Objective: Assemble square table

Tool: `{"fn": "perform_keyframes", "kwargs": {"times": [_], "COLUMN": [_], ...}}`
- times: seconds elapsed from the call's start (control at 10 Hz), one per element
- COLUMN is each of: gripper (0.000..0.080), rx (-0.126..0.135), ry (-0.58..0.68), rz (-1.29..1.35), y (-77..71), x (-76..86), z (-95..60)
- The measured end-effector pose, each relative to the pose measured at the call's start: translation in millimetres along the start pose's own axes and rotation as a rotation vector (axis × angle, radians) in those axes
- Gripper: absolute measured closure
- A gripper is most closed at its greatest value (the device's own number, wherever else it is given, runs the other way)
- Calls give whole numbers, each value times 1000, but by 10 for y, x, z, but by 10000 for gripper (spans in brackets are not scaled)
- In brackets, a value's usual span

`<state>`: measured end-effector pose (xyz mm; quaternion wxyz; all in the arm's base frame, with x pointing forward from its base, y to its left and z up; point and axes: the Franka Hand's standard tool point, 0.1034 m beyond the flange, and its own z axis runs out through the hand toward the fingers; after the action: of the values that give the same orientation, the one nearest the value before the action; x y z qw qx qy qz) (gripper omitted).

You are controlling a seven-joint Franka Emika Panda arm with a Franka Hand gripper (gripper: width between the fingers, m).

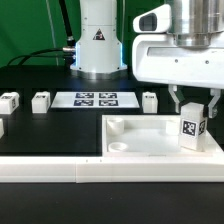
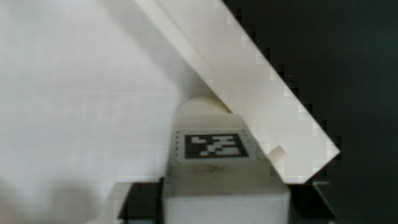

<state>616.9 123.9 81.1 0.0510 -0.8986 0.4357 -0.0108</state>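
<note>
The square table slab (image 1: 150, 138) lies flat at the exterior view's right, a white piece with a raised rim and round sockets (image 1: 118, 127) at its corners. My gripper (image 1: 194, 112) is shut on a white leg (image 1: 192, 130) with a tag on its face, holding it upright over the slab's right end, close to the rim. In the wrist view the leg (image 2: 217, 150) sits between my dark fingers (image 2: 146, 200), with the slab's rim (image 2: 249, 85) running diagonally behind it. Whether the leg touches the slab cannot be told.
Four loose legs stand on the black board: three at the left (image 1: 9, 101) (image 1: 41, 100) and one near the middle (image 1: 149, 100). The marker board (image 1: 95, 98) lies before the robot base (image 1: 98, 45). A long white rail (image 1: 50, 172) borders the front.
</note>
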Motion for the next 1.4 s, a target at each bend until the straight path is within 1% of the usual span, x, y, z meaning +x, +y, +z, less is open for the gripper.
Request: {"fn": "perform_keyframes", "kwargs": {"times": [0.1,0.3,0.5,0.6,0.7,0.8,0.9,1.4], "gripper": [506,506,506,415,415,237,167,150], "rx": [3,3,1,2,-4,-26,-28,-24], "ry": [-4,-14,-17,-17,-20,-37,-41,-47], "rz": [111,215,217,164,86,-16,-114,-517], "y": [-2,-3,-1,0,10,20,0,11], "x": [-6,-12,-16,-12,2,-20,-25,-17], "z": [3,2,2,1,-4,-2,5,16]}}
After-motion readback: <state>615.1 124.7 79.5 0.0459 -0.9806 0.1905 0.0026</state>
